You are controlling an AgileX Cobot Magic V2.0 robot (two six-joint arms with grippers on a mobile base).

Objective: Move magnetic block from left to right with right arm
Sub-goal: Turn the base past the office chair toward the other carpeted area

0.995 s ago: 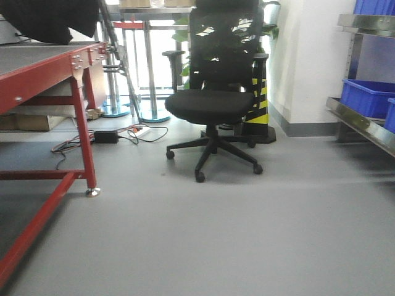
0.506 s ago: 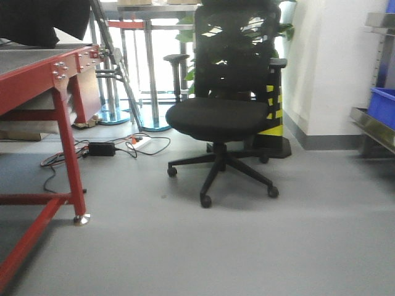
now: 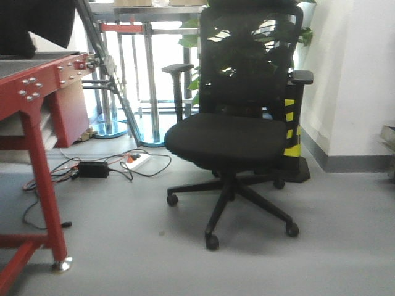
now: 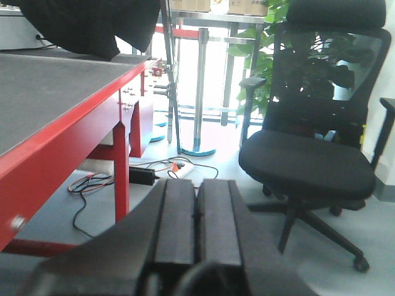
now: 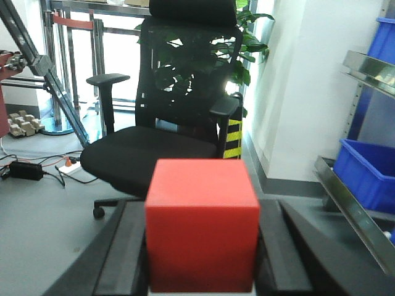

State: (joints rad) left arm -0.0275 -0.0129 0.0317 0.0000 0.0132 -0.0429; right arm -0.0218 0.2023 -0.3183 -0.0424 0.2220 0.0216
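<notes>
Exterior front-facing view: one black office chair (image 3: 237,139) on a grey floor, centre; one red table frame (image 3: 37,123) at the left edge; one power adapter (image 3: 94,169) with loose cables on the floor between them; one yellow-and-black striped post (image 3: 290,132) behind the chair by the white wall. Neither arm nor the task's cube appeared here, the camera looking out across the room and not at the work surface. Left wrist-mounted view: left gripper (image 4: 197,188), black, its two thick fingers pressed flat together with nothing between them, judged idle since the task names the other arm; red table (image 4: 43,92) with a grey top to its left, a black cloth (image 4: 92,24) lying at the far end; the chair was at right. Right wrist-mounted view: magnetic block (image 5: 202,225), a plain red cube, upright and square to the camera, clamped between the fingers of the right gripper (image 5: 202,209), one black finger touching each side face; held clear of any surface, with only floor and chair behind it, judged to be in carriage, pickup done and placement not yet done. Background: a blue bin (image 5: 364,172) on a steel shelf (image 5: 345,197) at right.
</notes>
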